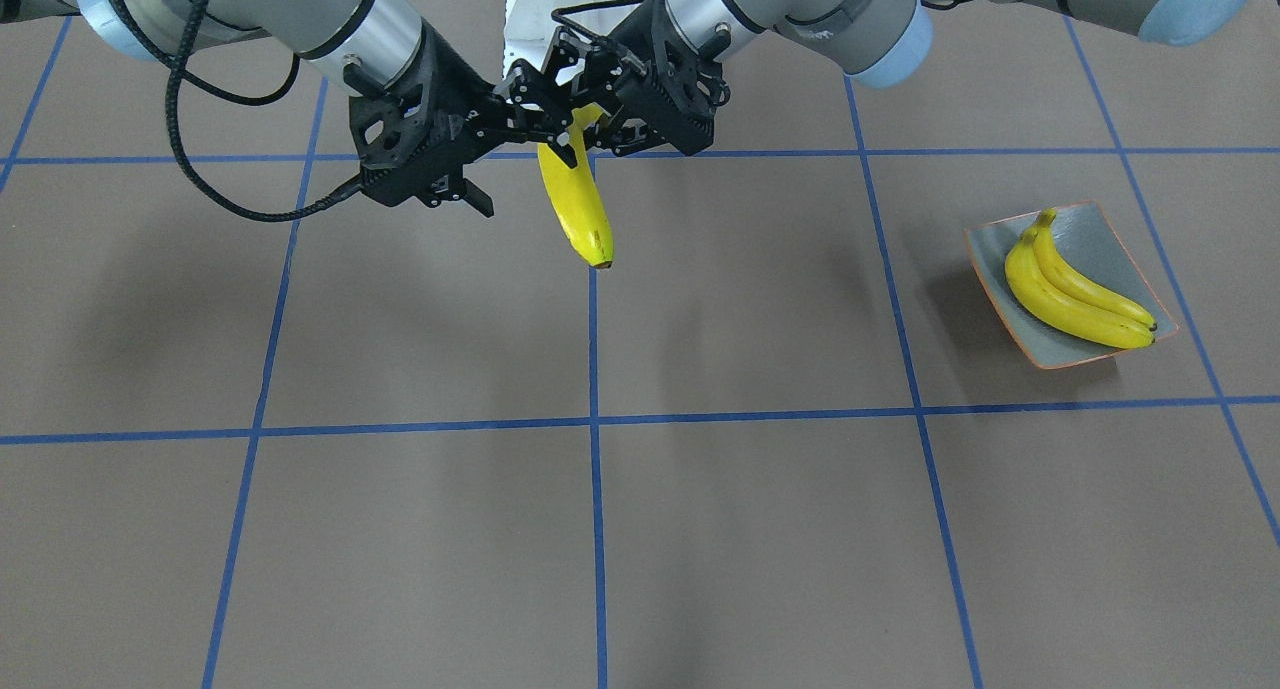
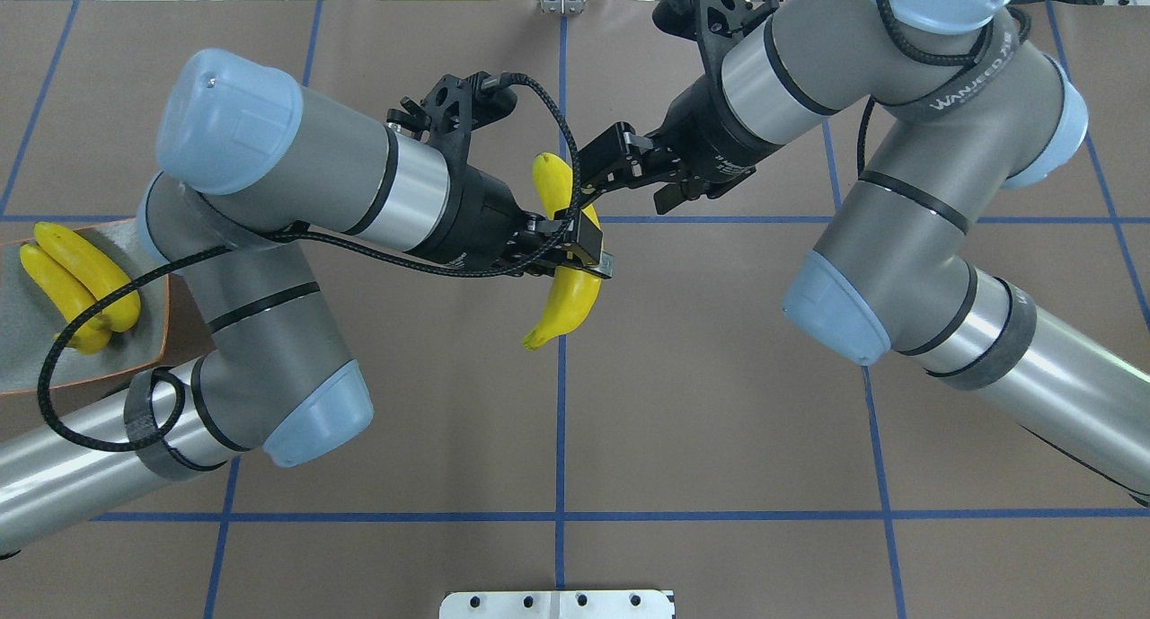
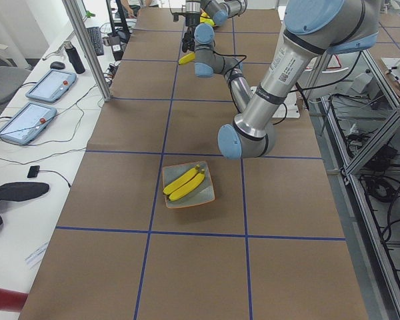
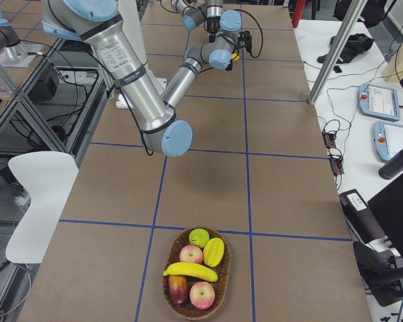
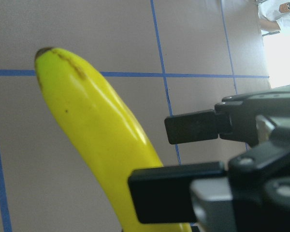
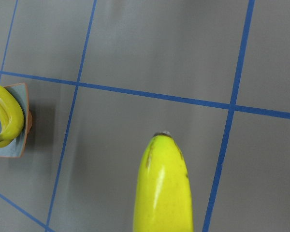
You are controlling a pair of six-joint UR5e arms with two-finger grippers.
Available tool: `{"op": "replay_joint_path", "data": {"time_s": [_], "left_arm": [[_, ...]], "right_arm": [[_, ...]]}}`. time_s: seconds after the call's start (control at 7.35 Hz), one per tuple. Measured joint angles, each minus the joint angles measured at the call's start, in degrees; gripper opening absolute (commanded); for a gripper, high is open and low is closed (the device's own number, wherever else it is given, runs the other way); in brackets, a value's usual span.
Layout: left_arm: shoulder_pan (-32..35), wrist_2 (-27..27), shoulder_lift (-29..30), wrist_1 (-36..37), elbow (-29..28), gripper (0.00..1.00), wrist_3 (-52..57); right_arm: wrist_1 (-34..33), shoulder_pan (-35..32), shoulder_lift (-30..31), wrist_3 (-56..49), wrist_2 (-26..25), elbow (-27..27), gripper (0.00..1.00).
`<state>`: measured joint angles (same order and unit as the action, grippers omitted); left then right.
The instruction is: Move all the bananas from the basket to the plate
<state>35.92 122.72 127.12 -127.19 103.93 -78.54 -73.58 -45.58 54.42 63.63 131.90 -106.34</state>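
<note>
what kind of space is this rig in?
Likely a robotics lab or data-collection room: a long table covered in brown sheet with a blue tape grid, teach pendants on the side bench, and aluminium framing around the cell.

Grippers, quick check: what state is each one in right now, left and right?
Left gripper: shut on the banana in mid-air.
Right gripper: at the same banana's upper end; open, not gripping it.

Our two grey arms meet above the brown gridded table (image 2: 719, 376). Our left gripper (image 2: 575, 251) is clamped on a bright yellow curved banana (image 2: 566, 300); our right gripper (image 2: 588, 177), just beside it, is open by the banana's upper end.
</note>
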Motion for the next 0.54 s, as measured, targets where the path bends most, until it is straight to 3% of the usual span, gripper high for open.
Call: {"op": "replay_joint_path", "data": {"time_s": [0.54], "left_arm": [[4.68,-0.27,-12.93,10.51,11.28,0.00,-3.91]], "right_arm": [[-0.05,-1.45,6.82,-0.01,-0.26,-1.37,1.00]]}}
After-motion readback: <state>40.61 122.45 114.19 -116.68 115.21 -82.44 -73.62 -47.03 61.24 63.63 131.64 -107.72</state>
